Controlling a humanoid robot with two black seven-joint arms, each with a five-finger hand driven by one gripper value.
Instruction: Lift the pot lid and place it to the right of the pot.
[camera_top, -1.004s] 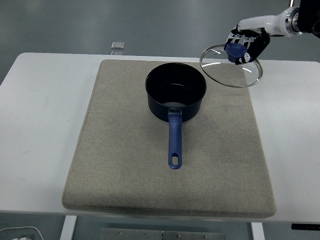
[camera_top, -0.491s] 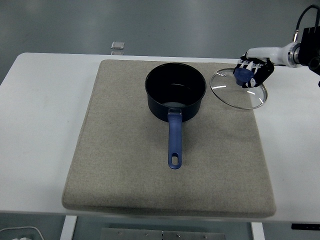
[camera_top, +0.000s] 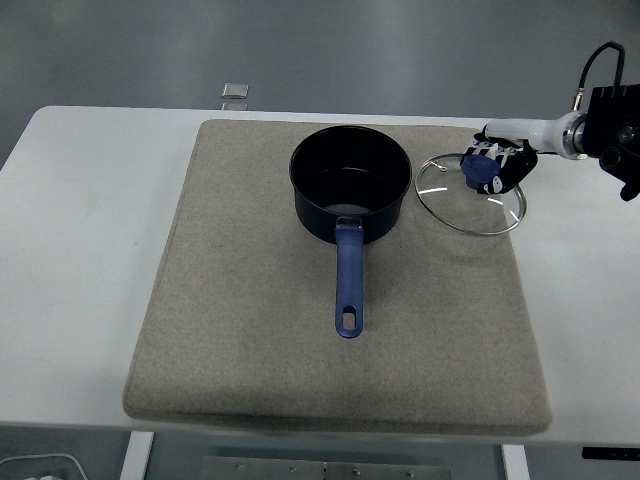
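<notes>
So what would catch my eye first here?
Probably the dark pot with its long blue handle, standing open in the middle of the grey mat. Next, to its right, the glass lid low over the mat's edge, its blue knob gripped by the robot's right hand.

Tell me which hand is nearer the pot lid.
Right. The right hand grips the blue knob of the pot lid, right of the pot. The left hand is out of view.
</notes>
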